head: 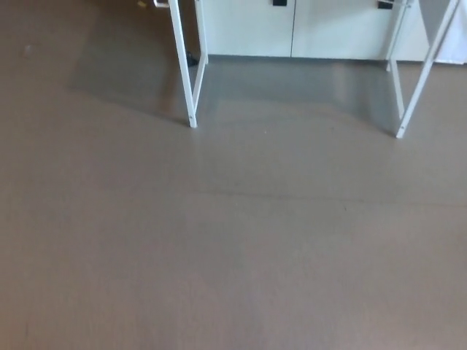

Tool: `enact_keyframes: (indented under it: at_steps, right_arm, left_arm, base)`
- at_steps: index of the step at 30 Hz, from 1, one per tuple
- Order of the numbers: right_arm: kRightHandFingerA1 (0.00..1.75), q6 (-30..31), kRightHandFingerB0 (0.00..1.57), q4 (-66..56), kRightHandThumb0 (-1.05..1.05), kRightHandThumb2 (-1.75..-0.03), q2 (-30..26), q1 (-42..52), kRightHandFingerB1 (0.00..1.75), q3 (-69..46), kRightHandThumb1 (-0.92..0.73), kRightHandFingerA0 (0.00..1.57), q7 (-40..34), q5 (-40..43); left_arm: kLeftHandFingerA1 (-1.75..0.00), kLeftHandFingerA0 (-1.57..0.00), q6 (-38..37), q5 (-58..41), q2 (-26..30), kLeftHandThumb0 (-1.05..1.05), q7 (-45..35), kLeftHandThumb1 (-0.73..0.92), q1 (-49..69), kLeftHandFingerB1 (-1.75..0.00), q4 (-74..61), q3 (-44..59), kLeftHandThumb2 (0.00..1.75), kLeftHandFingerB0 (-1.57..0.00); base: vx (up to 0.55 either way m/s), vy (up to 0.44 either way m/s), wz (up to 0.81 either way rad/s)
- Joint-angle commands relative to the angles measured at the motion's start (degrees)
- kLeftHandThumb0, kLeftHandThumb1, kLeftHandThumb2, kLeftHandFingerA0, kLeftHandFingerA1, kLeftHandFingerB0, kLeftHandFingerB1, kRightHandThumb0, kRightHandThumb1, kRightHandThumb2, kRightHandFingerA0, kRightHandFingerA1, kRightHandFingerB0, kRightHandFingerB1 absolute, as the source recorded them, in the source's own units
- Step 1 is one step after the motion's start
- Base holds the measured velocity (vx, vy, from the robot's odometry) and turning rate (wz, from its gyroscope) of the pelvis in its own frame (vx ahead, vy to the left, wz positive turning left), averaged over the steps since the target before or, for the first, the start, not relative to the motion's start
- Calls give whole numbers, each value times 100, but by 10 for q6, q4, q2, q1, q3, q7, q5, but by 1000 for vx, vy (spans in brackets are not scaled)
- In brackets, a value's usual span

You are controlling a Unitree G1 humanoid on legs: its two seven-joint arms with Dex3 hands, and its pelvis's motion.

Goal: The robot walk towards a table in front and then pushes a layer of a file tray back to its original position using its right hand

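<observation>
Only the white legs of the table show at the top of the head view: a left leg pair and a right leg pair. The tabletop and the file tray are out of the picture. Neither of my hands shows.
Grey-brown floor fills most of the view between me and the table legs. Pale cabinet fronts with dark handles stand behind the table. The table's shadow lies on the floor under it.
</observation>
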Motion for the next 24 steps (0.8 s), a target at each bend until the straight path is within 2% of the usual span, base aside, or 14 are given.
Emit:
enact_keyframes:
  at_steps: [1,15,24]
  right_arm:
    - [57,-5,55,0,-26,-53,-6,-5,49,3,-44,69,3,3]
    - [56,-11,59,3,-33,-52,-10,-10,49,11,-44,72,-3,-2]
    - [55,-23,59,11,-34,-52,-16,-16,48,21,-42,75,-9,-16]
  left_arm:
    - [-44,-49,-6,-3,8,-28,1,40,-5,-40,-4,1,58,-44]
    - [-45,-51,-31,5,13,-33,3,39,-7,-42,7,-8,60,-44]
    - [-46,-52,-31,4,14,-34,1,39,-13,-42,13,-10,60,-45]
  base:
    - [280,34,-12]
    - [380,106,-6]
    - [382,-109,22]
